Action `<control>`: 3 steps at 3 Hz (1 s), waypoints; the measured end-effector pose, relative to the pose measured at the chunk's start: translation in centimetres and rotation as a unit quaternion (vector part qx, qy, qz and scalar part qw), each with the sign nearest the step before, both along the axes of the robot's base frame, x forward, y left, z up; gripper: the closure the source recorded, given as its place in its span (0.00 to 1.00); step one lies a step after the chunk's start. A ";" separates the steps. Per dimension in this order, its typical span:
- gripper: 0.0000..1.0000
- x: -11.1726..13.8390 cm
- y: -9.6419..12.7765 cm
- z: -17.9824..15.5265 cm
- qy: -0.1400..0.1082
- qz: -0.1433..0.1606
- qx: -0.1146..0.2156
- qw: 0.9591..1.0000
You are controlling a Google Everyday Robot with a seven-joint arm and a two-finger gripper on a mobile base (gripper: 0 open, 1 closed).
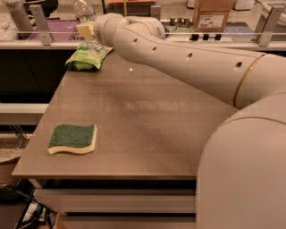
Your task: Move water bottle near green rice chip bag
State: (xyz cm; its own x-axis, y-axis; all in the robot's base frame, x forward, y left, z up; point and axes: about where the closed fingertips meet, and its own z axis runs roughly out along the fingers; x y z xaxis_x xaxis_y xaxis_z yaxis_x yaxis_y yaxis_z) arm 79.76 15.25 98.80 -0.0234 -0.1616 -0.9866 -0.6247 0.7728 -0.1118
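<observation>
The water bottle is a clear ribbed bottle held upright above the table's far left corner, its top cut off by the frame edge. My gripper, with pale yellow fingers, is shut around the bottle's middle. The green rice chip bag lies light green and crinkled on the table right below the bottle. The bottle's lower end overlaps the bag in my view; whether they touch I cannot tell. My white arm reaches across from the right.
A green-and-yellow sponge lies near the brown table's front left edge. A rail and a cardboard box stand behind the table. My arm's bulk fills the right side.
</observation>
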 end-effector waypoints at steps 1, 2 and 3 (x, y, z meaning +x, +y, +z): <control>1.00 1.3 -0.1 -1.5 0.008 -0.018 -0.011 1.000; 1.00 3.1 -2.4 -2.5 0.013 -0.050 -0.012 0.999; 1.00 4.8 -6.1 -3.2 0.012 -0.093 -0.009 0.996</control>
